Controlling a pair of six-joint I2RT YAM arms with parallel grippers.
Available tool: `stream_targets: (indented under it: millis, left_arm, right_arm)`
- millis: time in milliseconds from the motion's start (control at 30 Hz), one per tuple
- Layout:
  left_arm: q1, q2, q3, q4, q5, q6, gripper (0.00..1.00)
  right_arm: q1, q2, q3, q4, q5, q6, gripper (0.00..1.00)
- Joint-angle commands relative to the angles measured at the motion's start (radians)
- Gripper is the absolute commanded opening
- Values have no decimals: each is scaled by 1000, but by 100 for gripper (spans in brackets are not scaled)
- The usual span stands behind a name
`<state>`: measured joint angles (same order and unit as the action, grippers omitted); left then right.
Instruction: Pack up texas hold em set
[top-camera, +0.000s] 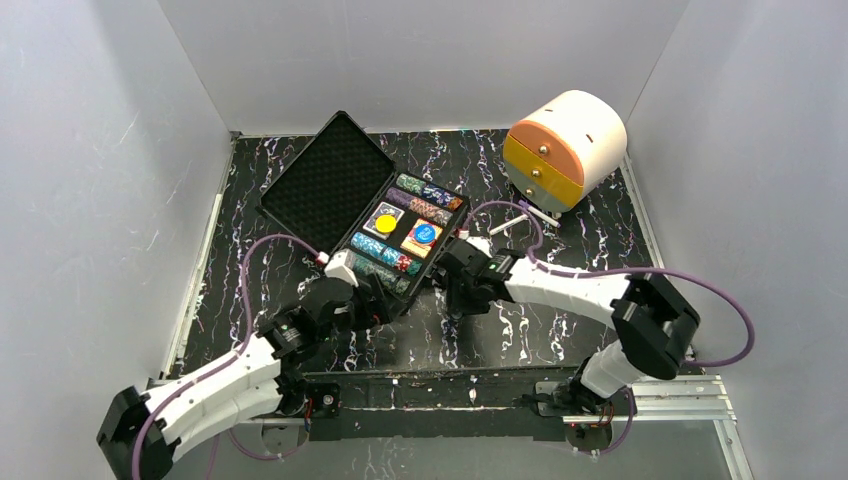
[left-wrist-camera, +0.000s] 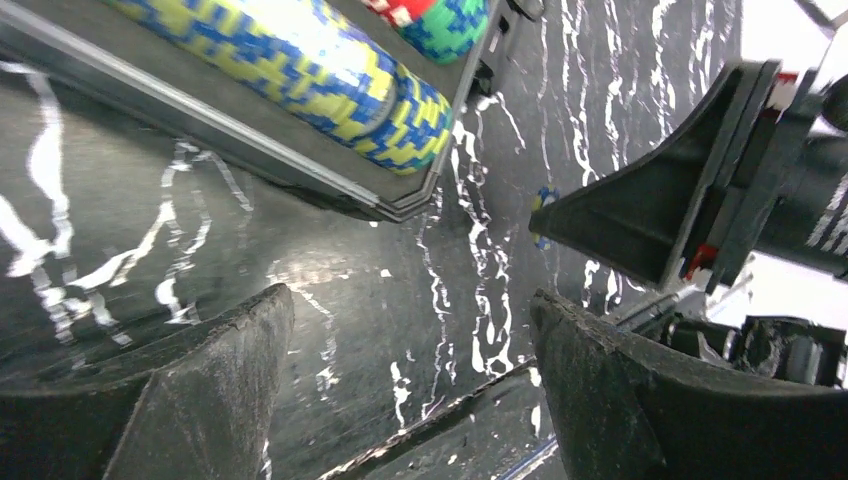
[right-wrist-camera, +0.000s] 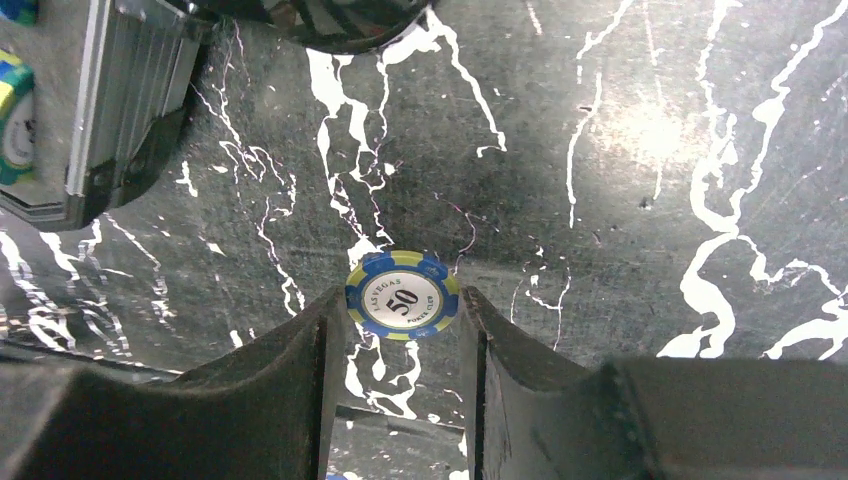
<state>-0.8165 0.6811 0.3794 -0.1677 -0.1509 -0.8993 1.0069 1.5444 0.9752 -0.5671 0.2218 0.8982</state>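
The black hard case (top-camera: 328, 180) lies open in the middle of the table, its foam lid tipped back to the left. Its tray holds multicoloured poker chip rows (top-camera: 385, 262), a yellow round button (top-camera: 384, 220) and a blue one (top-camera: 425, 235). My left gripper (top-camera: 375, 300) hovers at the tray's near corner, open and empty (left-wrist-camera: 410, 300), below a blue-and-yellow chip row (left-wrist-camera: 300, 70). My right gripper (top-camera: 452, 285) is just right of the tray, shut on a blue-and-yellow "50" poker chip (right-wrist-camera: 403, 297) pinched by its edges above the table.
A cream-and-orange round drawer box (top-camera: 565, 145) stands at the back right, with a small white stick (top-camera: 510, 222) lying in front of it. The case's metal edge (right-wrist-camera: 120, 90) is close on the right gripper's left. White walls enclose the black marbled table (top-camera: 560, 330).
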Motion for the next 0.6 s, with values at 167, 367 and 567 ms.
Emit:
stream_targets:
  millis: [167,367,567]
  left_arm:
    - [-145,246,-72,580,67,-20,82]
    - [-253,486,-26,773,-1,0,70]
    - [-286,620,23,929,-29,50,71]
  right_arm:
    - [-136,-158,-116,108,-186,121,47]
    - [-217,-225,-164,160,-285,166,47]
    - [-247,-260,-174,177,-332,186,48]
